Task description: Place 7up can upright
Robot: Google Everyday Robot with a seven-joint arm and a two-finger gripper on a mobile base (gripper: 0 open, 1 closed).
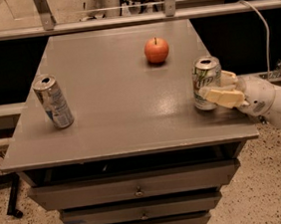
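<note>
The 7up can [205,79], silvery-white with green lettering, stands upright on the grey table [120,111] near its right edge. My gripper [214,88] reaches in from the right. Its near finger [223,97] lies across the can's lower front, and its far finger [228,77] shows behind the can's right side. The fingers are closed on the can, whose base rests on the table top.
A red apple [156,49] sits at the back middle of the table. A slimmer silver can with blue markings [53,101] stands upright near the left edge. Drawers [136,189] are below the table top. A metal rail [121,21] runs behind.
</note>
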